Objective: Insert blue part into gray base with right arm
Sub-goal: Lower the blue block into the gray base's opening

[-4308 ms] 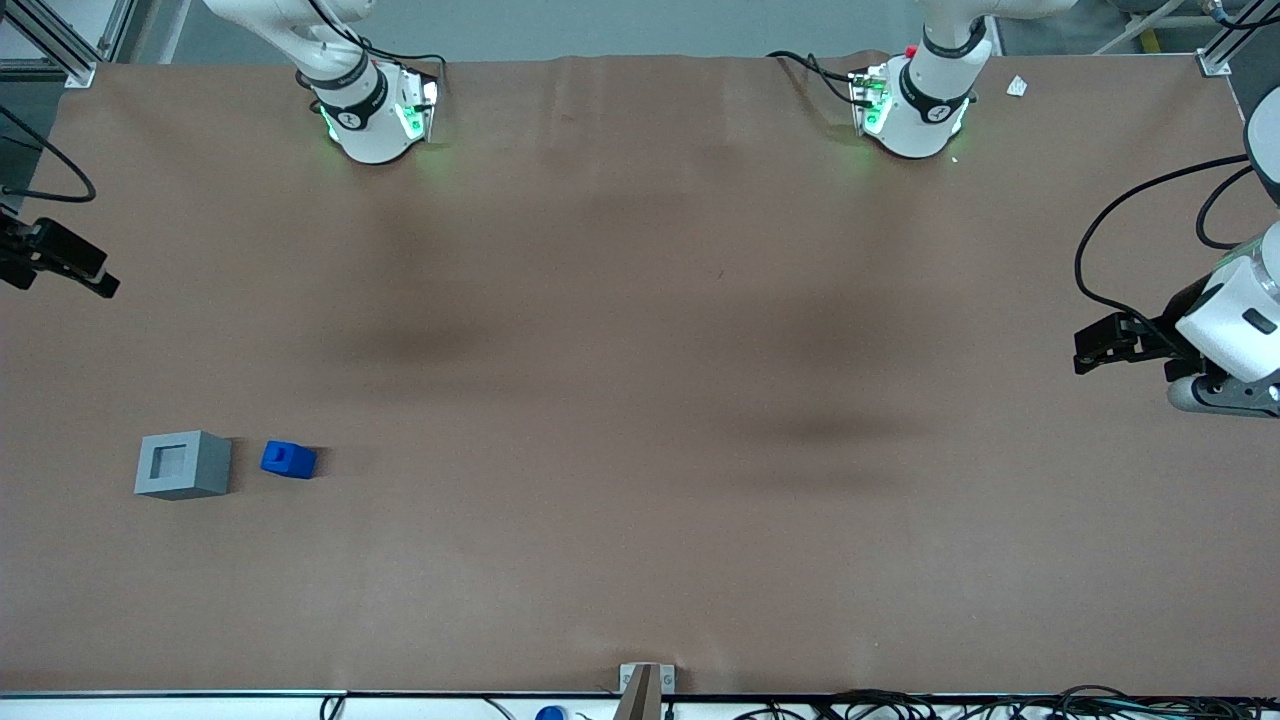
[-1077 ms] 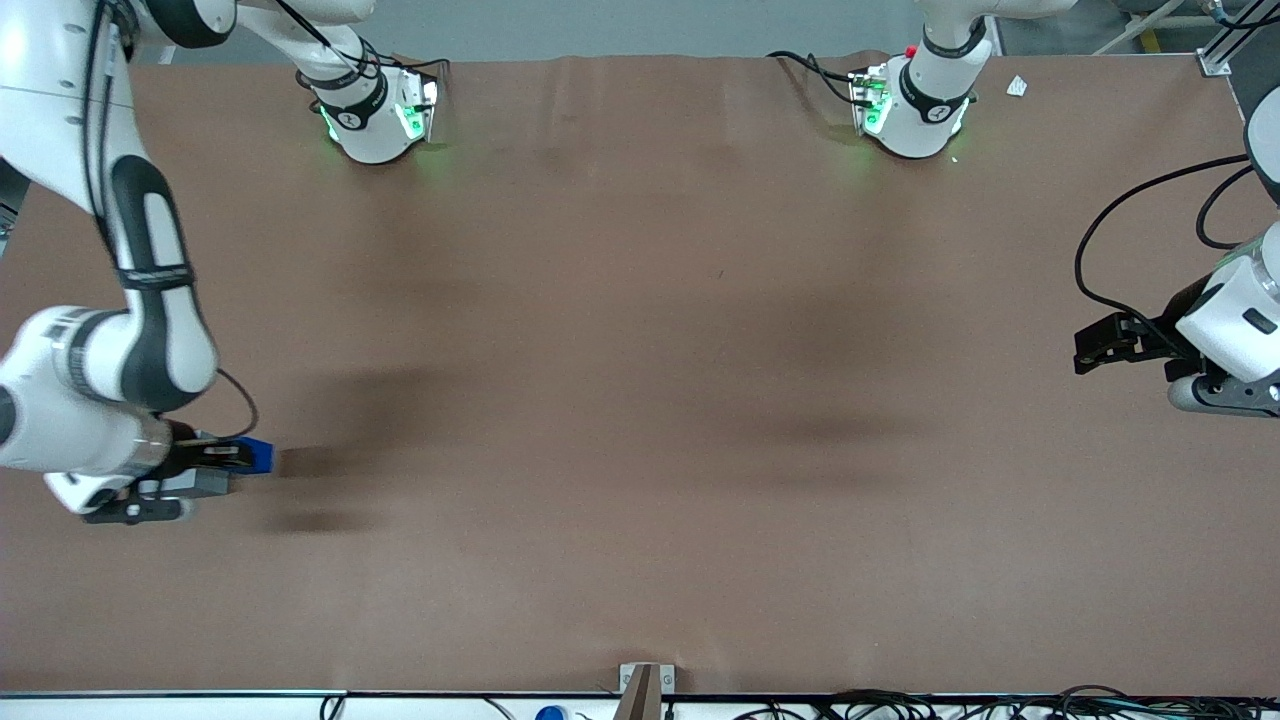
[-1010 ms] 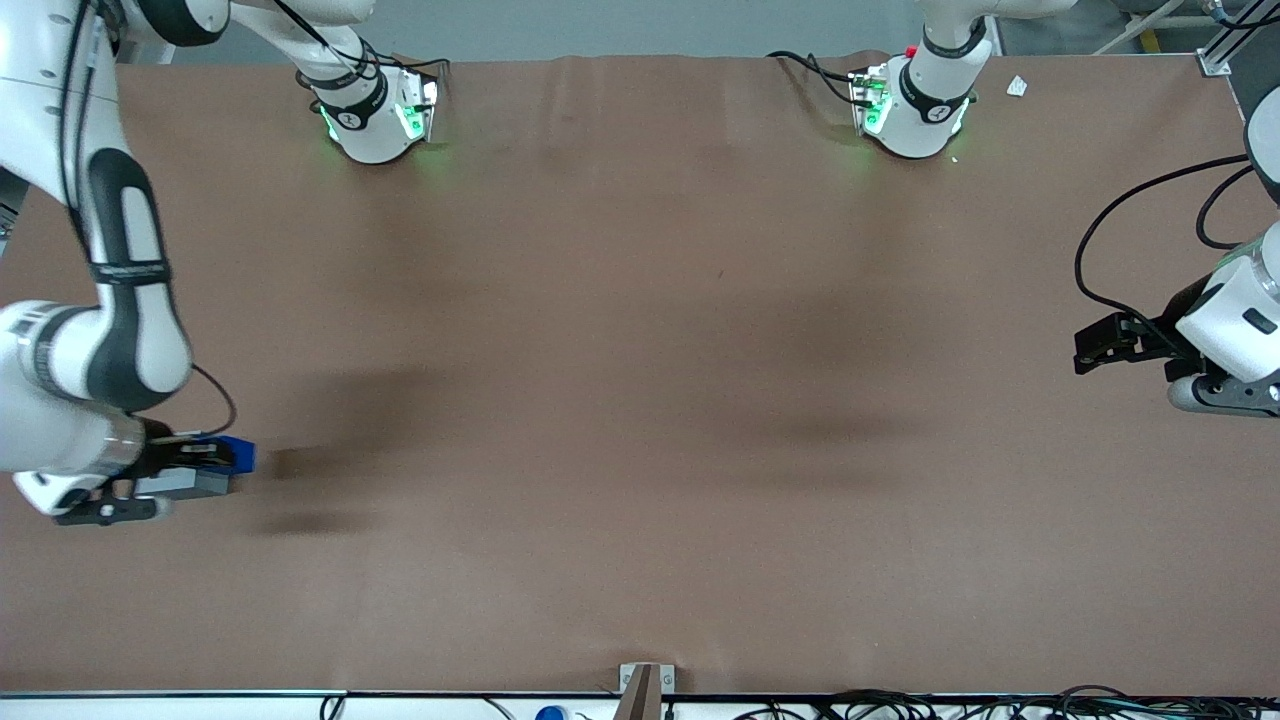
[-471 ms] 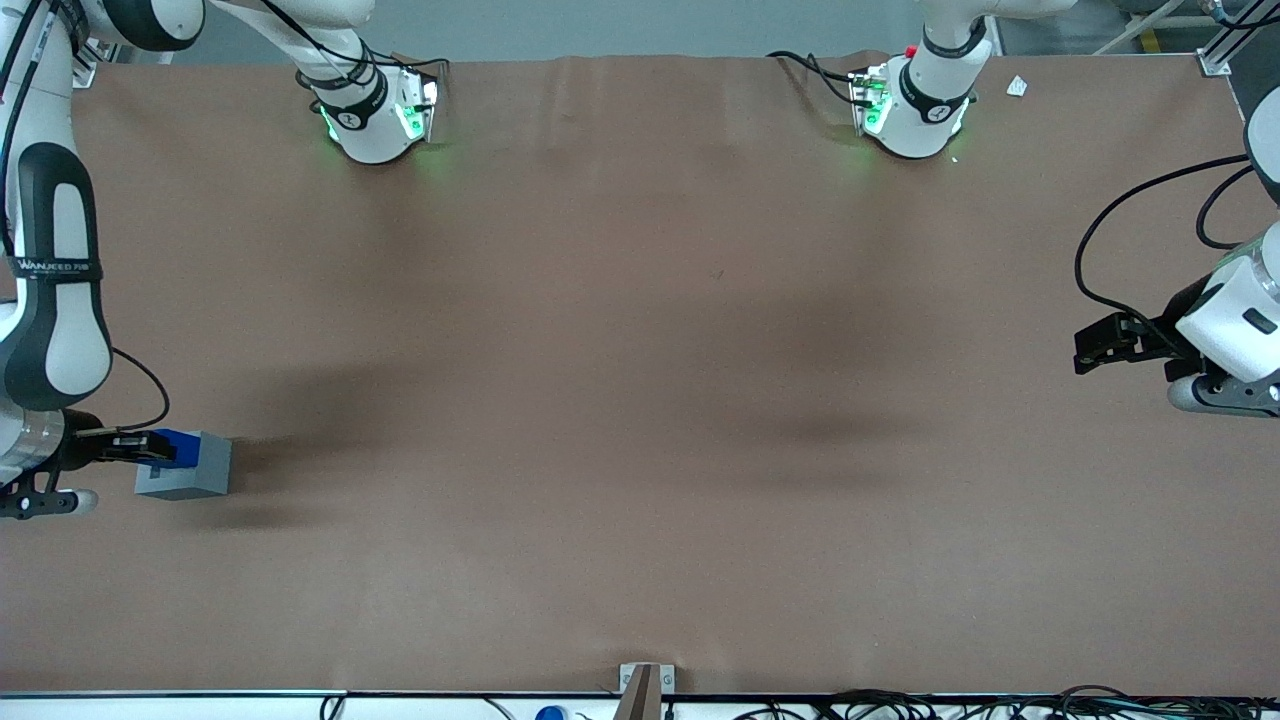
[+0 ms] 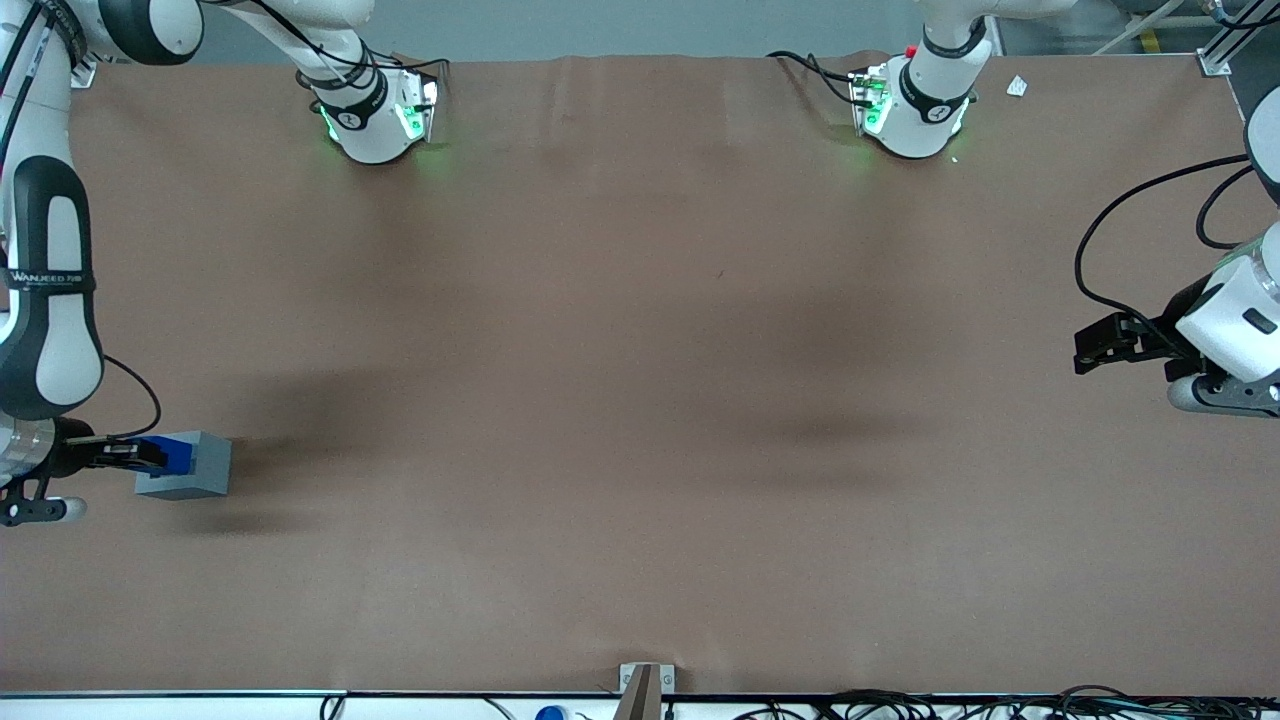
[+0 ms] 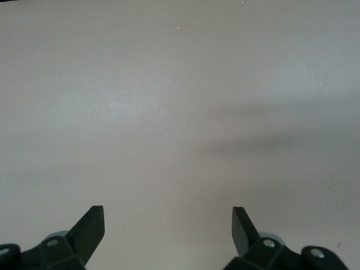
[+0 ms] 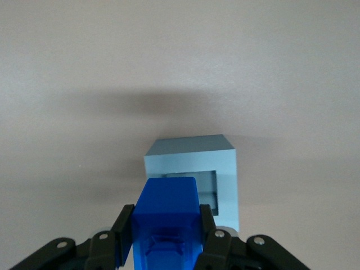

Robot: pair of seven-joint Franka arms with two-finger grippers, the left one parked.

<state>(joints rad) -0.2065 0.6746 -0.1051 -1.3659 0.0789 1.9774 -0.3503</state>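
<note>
My right gripper (image 5: 160, 456) (image 7: 166, 233) is shut on the blue part (image 5: 172, 453) (image 7: 166, 216), which sits clamped between both black fingers. It hangs just above the gray base (image 5: 196, 468) (image 7: 195, 174), a light gray cube at the working arm's end of the table. In the right wrist view the blue part covers part of the base's square recess (image 7: 208, 188). The white right arm (image 5: 45, 300) reaches down beside the base. Whether the blue part touches the base I cannot tell.
Brown table cloth (image 5: 640, 400) spreads wide toward the parked arm's end. Two arm bases with green lights (image 5: 375, 110) (image 5: 910, 105) stand farthest from the front camera. Cables and a bracket (image 5: 645, 685) lie along the nearest table edge.
The gripper carried the blue part sideways from beside the gray base to above its top face a short while ago. Earlier the blue part lay on the cloth next to the base.
</note>
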